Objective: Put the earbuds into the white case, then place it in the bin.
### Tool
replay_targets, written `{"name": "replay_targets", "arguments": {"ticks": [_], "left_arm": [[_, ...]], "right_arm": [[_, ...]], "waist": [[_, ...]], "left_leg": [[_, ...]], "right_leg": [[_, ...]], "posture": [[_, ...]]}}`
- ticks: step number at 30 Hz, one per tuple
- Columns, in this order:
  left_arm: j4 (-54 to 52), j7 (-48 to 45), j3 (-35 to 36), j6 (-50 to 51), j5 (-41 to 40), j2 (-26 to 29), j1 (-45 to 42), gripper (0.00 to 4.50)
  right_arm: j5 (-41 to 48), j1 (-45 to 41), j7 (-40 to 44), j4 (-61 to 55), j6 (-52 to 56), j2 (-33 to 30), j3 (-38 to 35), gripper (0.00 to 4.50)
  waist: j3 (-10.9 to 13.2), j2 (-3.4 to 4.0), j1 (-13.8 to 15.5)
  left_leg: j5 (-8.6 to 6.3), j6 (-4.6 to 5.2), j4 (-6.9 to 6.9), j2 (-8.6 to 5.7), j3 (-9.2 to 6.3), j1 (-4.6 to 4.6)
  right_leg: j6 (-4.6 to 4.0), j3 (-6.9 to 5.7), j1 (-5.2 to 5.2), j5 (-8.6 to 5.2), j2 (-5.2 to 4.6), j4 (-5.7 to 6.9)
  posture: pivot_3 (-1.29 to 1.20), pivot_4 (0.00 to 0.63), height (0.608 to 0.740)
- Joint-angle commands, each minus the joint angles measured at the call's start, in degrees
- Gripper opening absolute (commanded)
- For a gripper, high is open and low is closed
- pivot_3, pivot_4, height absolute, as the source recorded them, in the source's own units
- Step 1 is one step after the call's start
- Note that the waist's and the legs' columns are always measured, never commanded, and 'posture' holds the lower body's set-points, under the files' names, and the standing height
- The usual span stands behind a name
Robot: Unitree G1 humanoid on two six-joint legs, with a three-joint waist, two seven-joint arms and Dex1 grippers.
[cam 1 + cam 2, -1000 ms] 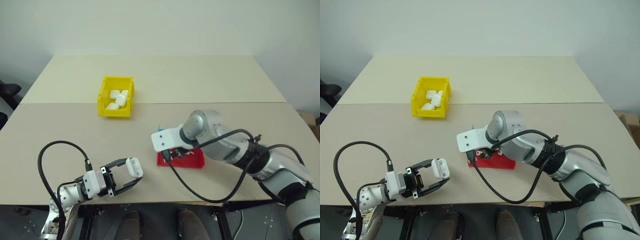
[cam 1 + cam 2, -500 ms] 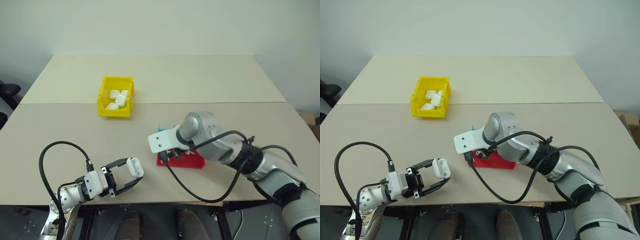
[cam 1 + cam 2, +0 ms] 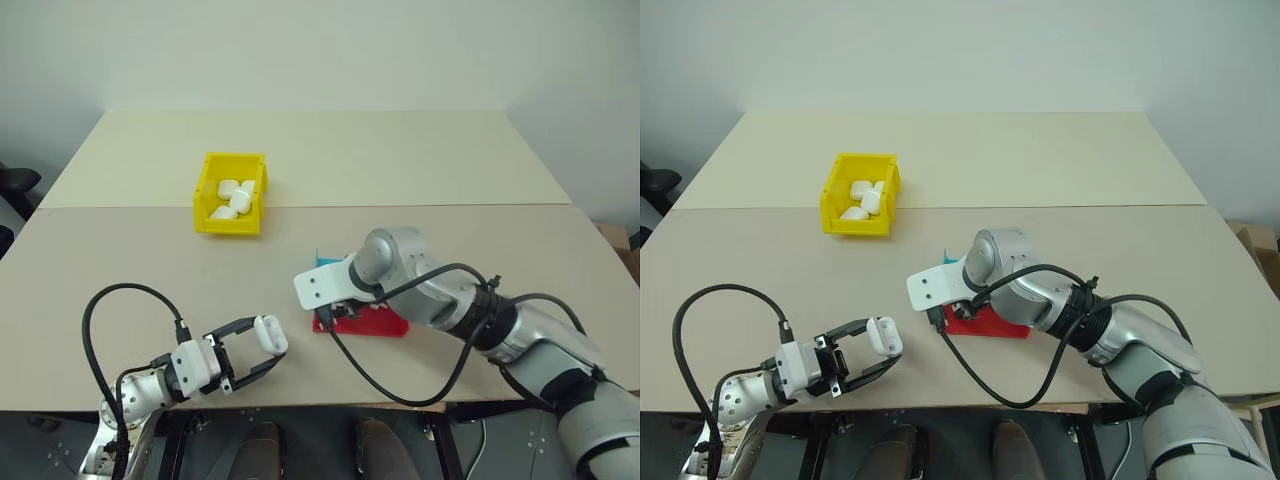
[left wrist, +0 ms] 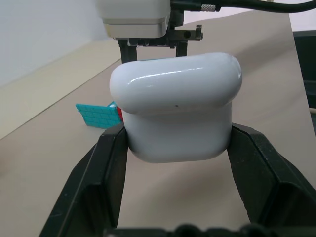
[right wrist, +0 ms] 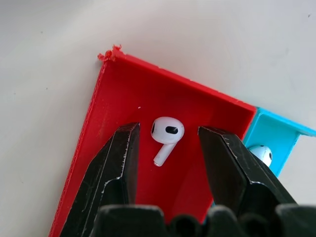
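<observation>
Your left gripper (image 3: 262, 352) clamps a white case (image 4: 175, 106), lid open, near the table's (image 3: 400, 170) front edge, well apart from the yellow bin (image 3: 232, 192), which holds more white cases you can't count. Your right gripper (image 5: 168, 143) hangs over the red tray (image 5: 123, 89), fingers parted around one earbud (image 5: 165, 132) without touching. A second earbud (image 5: 259, 154) in the blue tray (image 5: 276, 136) is half hidden behind a finger.
</observation>
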Motion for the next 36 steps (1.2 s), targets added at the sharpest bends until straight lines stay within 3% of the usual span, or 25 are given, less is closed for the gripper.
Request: {"name": "replay_targets", "arguments": {"ticks": [1,25,28,36], "left_arm": [[-2.32,1.04,0.00,0.58,0.18,0.36,0.23,2.76],[-3.60,3.79,-0.25,3.01,2.56,0.84,0.77,2.76],[-3.63,3.79,-0.30,3.02,2.52,0.89,0.74,2.76],[-3.50,3.86,-0.35,2.80,2.69,0.86,0.47,2.76]], "right_arm": [[-1.35,-0.14,0.16,-0.28,-1.13,0.52,-0.38,2.31],[-3.26,0.71,-0.02,2.03,-4.59,1.74,-0.99,2.31],[-3.25,0.90,0.23,1.86,-4.87,1.72,-1.21,1.77],[-4.19,1.38,0.34,2.14,-5.59,1.92,-1.54,1.77]], "waist": [[0.00,0.00,-0.16],[0.00,0.00,-0.38],[0.00,0.00,-0.37],[0.00,0.00,-0.36]], "left_leg": [[0.00,0.00,0.00,0.00,0.00,0.00],[0.00,0.00,-0.04,0.02,-0.02,0.03],[0.00,0.00,-0.04,0.02,-0.02,0.04],[0.00,0.00,-0.04,0.02,-0.02,0.04]], "right_leg": [[0.00,0.00,-0.01,0.00,0.00,0.00],[-0.03,-0.02,0.00,-0.01,0.01,0.01],[-0.03,-0.02,0.00,-0.01,0.01,0.01],[-0.03,-0.02,0.00,-0.02,0.00,0.00]], "posture": [[0.00,0.150,0.740],[0.00,0.150,0.740],[0.00,0.150,0.740],[0.00,0.150,0.740]]}}
